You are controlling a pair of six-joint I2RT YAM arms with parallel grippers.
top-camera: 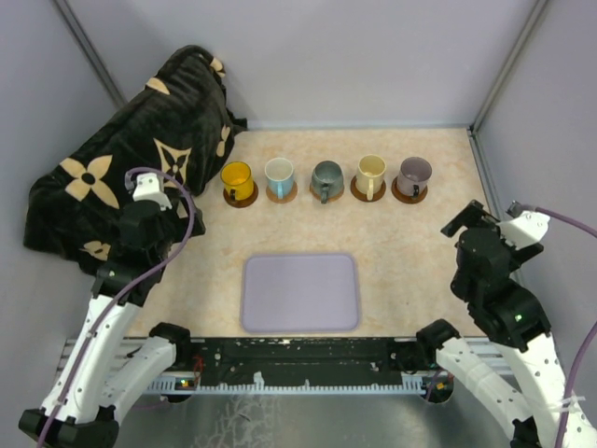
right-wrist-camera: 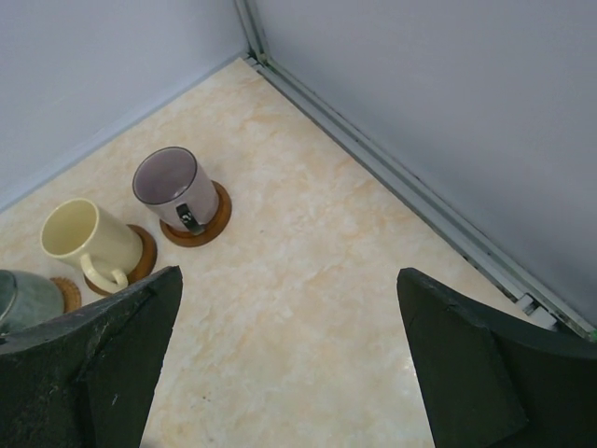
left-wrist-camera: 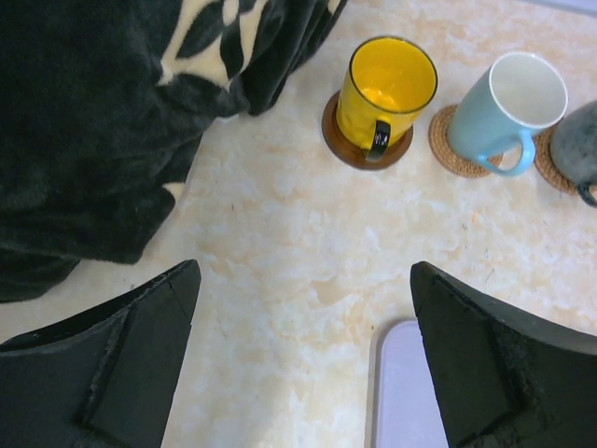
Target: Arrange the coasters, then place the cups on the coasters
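At the back, five seemingly empty cups (top-camera: 326, 176) sit on coasters (top-camera: 409, 198); left hand (left-wrist-camera: 303, 269) and right hand (right-wrist-camera: 289, 273) gape wide, empty.

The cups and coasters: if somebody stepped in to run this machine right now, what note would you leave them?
Left gripper: open, holding nothing, above the table near the yellow cup.
Right gripper: open, holding nothing, near the purple cup.
Things: five cups in a row along the far side: yellow cup, light blue cup, grey-green cup, pale yellow cup, purple cup. Each stands on its own coaster.
Done: coasters lined up, every cup placed.
Left: apparently nothing. The tray lies nearer the arms, apart from the row.
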